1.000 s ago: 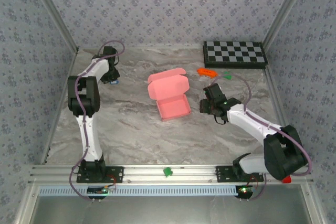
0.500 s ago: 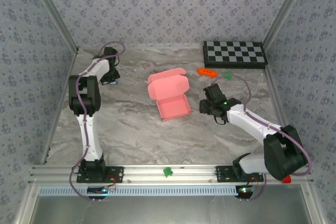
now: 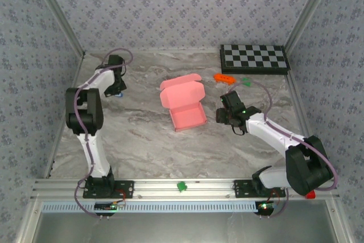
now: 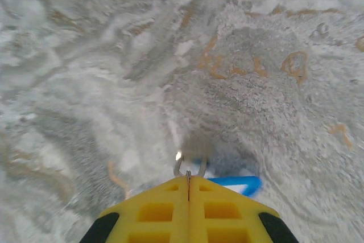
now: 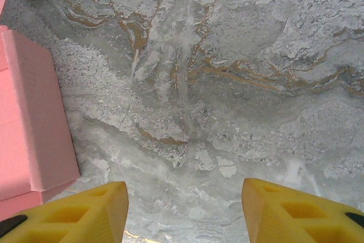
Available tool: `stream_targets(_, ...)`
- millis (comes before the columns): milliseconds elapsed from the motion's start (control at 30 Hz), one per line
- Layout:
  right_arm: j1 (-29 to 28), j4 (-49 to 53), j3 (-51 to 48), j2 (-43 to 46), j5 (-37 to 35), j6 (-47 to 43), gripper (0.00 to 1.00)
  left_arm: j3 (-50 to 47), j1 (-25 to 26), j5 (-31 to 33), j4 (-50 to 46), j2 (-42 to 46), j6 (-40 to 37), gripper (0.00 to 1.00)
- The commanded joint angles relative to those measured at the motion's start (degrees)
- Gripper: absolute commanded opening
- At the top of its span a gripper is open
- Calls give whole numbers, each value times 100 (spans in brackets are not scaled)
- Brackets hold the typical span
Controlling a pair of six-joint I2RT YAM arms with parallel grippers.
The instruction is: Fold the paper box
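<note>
Left elbow (image 3: 79,112) farther outward, end effector (image 3: 118,90) closed

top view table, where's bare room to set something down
Widest bare patch: the near table strip between paper box and the arm bases. Also bare between left gripper and the box. Crowded at far right: checkerboard, orange block, green piece, with right gripper beside the box.

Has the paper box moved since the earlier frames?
No. The paper box lies in the same spot relative to the checkerboard.
</note>
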State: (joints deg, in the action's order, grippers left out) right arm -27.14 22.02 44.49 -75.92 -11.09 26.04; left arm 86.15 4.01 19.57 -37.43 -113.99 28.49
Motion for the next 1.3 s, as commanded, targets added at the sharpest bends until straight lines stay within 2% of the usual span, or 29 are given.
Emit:
stream_targets(0, -14, 147, -67, 119, -38, 115, 57, -322, 138, 256, 235, 774, -202, 0)
stream_targets(200, -2, 196, -152, 164, -36, 192, 57, -867, 603, 576, 333, 1625, -704, 0)
stream_targets(400, 23, 268, -204, 209, -7, 197, 56, -1400, 983, 322, 588, 2406, -1060, 0)
stream_targets(567, 49, 242, -282, 210, 7, 206, 57, -1895, 1427, -40, 1070, 3176, -1704, 0)
stream_targets(700, 106, 192, -336, 243, 221, 272, 57, -2399, 1821, -596, 1674, 3834, -2223, 0)
stream_targets(900, 170, 23, -404, 332, 332, 298, 56, -3195, 2108, -1929, 2549, 4710, -2624, 0)
stream_targets(1033, 193, 54, -400, 330, 340, 272, 56, -3264, 2281, -2706, 2526, 4807, -2822, 0)
stream_targets(1267, 200, -8, -423, 332, 327, 272, 57, -3294, 2896, -3164, 2644, 4632, -3257, 0)
